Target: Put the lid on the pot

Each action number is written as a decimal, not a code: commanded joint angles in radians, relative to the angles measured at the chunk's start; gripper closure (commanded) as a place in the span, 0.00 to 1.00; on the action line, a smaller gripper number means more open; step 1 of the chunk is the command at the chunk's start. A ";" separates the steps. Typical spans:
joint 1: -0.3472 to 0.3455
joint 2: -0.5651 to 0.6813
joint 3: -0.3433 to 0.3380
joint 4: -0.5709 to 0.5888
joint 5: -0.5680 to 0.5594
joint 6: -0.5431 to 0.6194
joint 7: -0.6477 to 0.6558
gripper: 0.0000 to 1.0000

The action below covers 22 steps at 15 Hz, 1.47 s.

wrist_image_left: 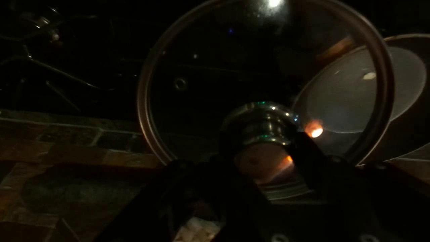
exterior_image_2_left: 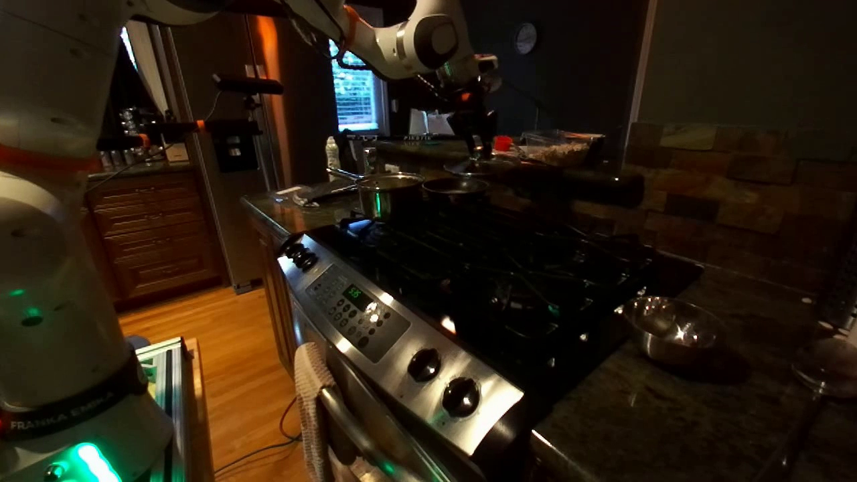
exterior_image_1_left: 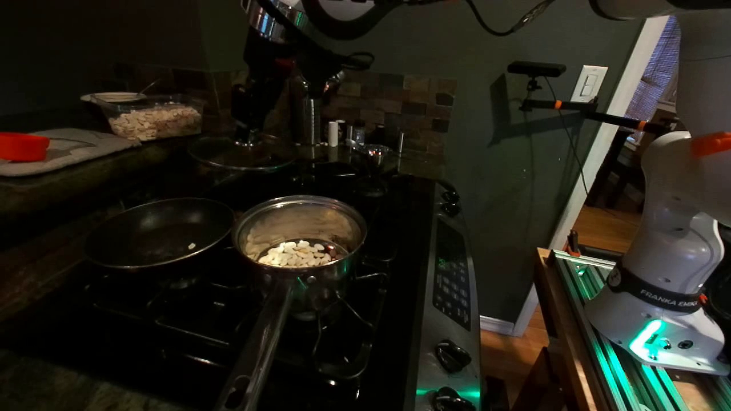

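Tool (wrist_image_left: 264, 144) grips round, transparent, metal-rimmed lid (wrist_image_left: 255, 80).

Stovetop (exterior_image_1_left: 400, 297) beneath saucepan (exterior_image_1_left: 331, 279) and, apparently, pot (exterior_image_1_left: 154, 234)

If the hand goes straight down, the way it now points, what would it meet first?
The hand holds the lid, which leads; below it comes perhaps the stovetop or the dark pan. In this darkness, depth is unclear.
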 commanded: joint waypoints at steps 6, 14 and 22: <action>0.063 0.112 0.072 0.136 -0.035 -0.029 -0.153 0.77; 0.094 0.266 0.081 0.307 -0.039 -0.028 -0.240 0.77; 0.104 0.388 0.093 0.443 -0.032 -0.048 -0.298 0.77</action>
